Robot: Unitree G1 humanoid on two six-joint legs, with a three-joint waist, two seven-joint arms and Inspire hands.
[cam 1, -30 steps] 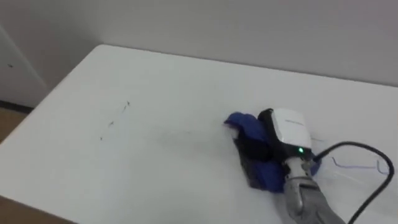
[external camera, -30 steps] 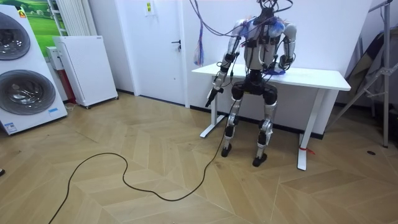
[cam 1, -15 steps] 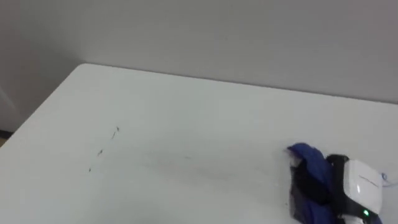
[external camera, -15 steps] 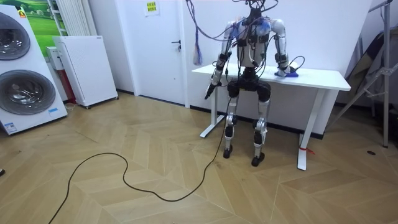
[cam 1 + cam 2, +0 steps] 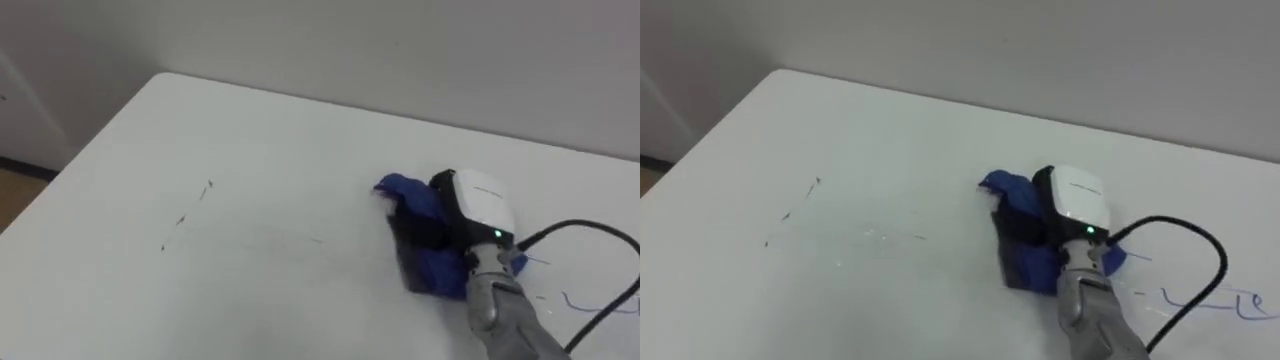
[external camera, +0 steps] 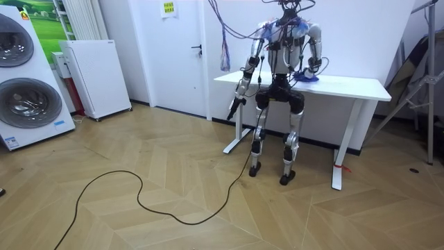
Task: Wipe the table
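One right hand [image 5: 472,206] presses blue cloth [image 5: 405,190] on table [image 5: 250,130]; fingers [image 5: 418,232] half-buried, grip unclear

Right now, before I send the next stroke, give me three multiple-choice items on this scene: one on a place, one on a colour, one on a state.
1. Where does the cloth lie relative to the dark marks?
A. To the robot's right of them
B. On top of them
C. To the robot's left of them

2. What colour is the cloth?
A. Red
B. Blue
C. Yellow

3. In what state is the cloth?
A. Spread out flat, untouched
B. Bunched up under the right robot hand
C. Folded in a neat square, lying alone

Answers:
1. A: the marks sit apart from the cloth, toward the eye views' left.
2. B: blue folds stick out around the robot hand.
3. B: the robot hand rests on it and it is crumpled.
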